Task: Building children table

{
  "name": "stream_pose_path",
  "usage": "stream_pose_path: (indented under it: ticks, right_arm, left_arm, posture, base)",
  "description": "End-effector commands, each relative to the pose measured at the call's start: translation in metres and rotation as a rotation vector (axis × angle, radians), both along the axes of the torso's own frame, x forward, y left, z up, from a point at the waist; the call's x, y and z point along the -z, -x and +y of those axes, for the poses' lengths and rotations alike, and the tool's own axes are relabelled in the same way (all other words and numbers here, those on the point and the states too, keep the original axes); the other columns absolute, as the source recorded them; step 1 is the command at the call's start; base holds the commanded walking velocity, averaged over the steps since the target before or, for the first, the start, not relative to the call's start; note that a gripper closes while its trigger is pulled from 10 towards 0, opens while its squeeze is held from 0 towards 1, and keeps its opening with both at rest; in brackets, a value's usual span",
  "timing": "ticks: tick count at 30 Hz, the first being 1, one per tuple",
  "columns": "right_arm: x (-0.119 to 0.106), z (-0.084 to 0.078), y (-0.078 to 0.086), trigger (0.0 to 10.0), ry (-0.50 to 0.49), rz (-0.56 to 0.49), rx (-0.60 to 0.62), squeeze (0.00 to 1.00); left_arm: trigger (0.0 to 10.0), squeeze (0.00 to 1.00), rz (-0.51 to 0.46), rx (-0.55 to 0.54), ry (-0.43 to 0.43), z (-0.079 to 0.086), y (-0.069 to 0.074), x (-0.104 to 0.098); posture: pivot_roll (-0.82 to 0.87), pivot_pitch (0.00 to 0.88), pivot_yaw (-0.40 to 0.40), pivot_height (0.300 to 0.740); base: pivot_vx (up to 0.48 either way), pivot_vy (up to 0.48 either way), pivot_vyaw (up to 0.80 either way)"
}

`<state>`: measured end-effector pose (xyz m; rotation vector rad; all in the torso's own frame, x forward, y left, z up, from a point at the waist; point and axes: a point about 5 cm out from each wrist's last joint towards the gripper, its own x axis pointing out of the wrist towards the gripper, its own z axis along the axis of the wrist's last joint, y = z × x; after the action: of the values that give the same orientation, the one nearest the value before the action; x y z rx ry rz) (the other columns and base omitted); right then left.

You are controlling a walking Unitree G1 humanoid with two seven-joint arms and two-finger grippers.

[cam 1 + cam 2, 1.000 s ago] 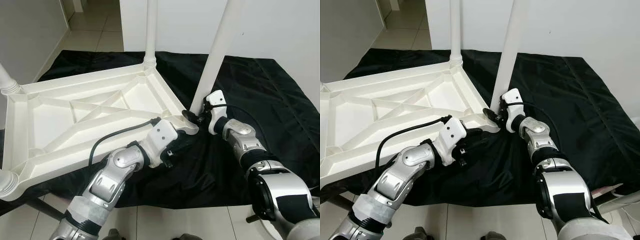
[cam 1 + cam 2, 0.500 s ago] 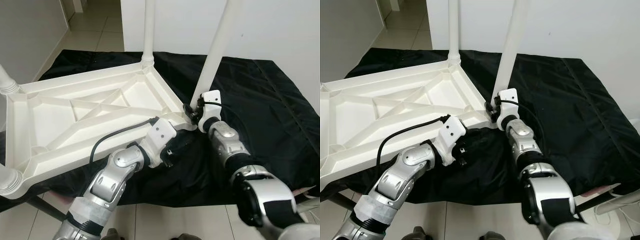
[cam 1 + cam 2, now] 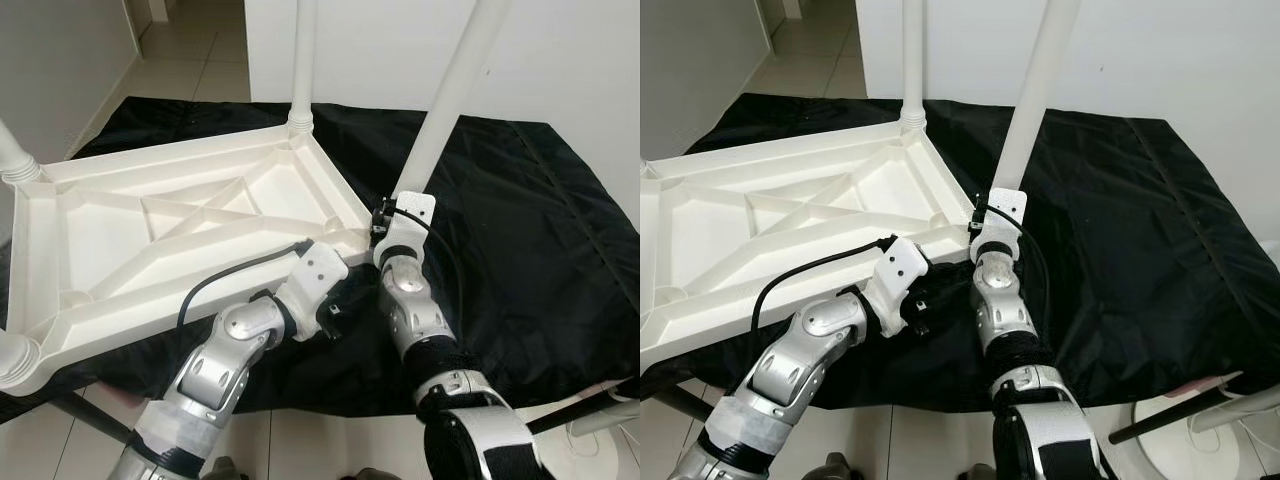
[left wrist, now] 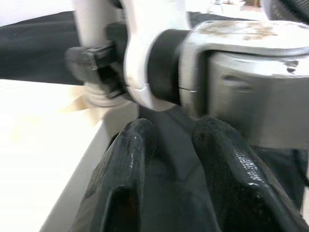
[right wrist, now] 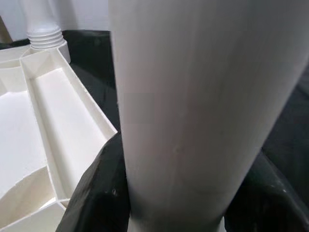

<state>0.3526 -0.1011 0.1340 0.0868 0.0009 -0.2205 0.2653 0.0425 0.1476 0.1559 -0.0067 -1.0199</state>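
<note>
An upturned white plastic table (image 3: 150, 230) lies on a black cloth (image 3: 520, 220). A white leg (image 3: 450, 100) stands at its near right corner, leaning to the right. My right gripper (image 3: 385, 222) is shut on this leg's base; in the right wrist view the leg (image 5: 188, 106) sits between the black fingers (image 5: 96, 193). My left gripper (image 3: 335, 305) is low beside the same corner, in front of the table's near edge, just left of the right forearm. Its fingers (image 4: 130, 159) stand a little apart with only dark cloth between them.
Another leg (image 3: 303, 60) stands upright in the far corner socket, and two more (image 3: 15, 160) rise at the left corners. A white wall is behind the cloth. Tiled floor runs along the near edge, with a white object (image 3: 1200, 430) at the lower right.
My right forearm has swung left, close to the left arm, still holding the leg's base. The leg's top now leans further right. The left arm has barely moved.
</note>
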Motion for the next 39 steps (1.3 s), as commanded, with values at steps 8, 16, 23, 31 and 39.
stream_pose_path:
  ticks: [8, 16, 23, 31, 39]
  right_arm:
    - [0.022, 0.009, 0.011, 10.0, -0.008, 0.078, -0.056, 0.0]
    - [0.011, 0.0, 0.018, 10.0, -0.035, -0.054, -0.297, 0.0]
    - [0.005, -0.024, 0.018, 10.0, 0.022, -0.1, -0.478, 0.0]
    - [0.002, -0.063, 0.003, 10.0, 0.193, -0.08, -0.71, 0.0]
    - [-0.011, -0.068, -0.015, 10.0, 0.27, -0.018, -0.881, 0.0]
  left_arm:
    - [10.0, 0.0, -0.009, -0.112, 0.001, 0.008, -0.006, -0.002]
    - [10.0, 0.0, -0.022, -0.11, 0.009, 0.013, -0.001, -0.004]
    - [10.0, 0.0, -0.009, -0.057, 0.024, 0.013, 0.004, -0.007]
    - [10.0, 0.0, 0.014, 0.059, 0.034, 0.01, 0.015, -0.012]
    - [10.0, 0.0, 0.01, 0.103, 0.018, 0.01, 0.018, -0.019]
  posture:
    - [0.0, 0.0, -0.051, 0.74]
    - [0.01, 0.0, -0.051, 0.74]
    - [0.0, 0.0, -0.042, 0.74]
    - [-0.01, 0.0, -0.024, 0.74]
    - [0.01, 0.0, -0.018, 0.74]
  base:
    - [0.0, 0.0, 0.0]
    - [0.0, 0.0, 0.0]
    - [0.0, 0.0, 0.0]
    - [0.0, 0.0, 0.0]
    - [0.0, 0.0, 0.0]
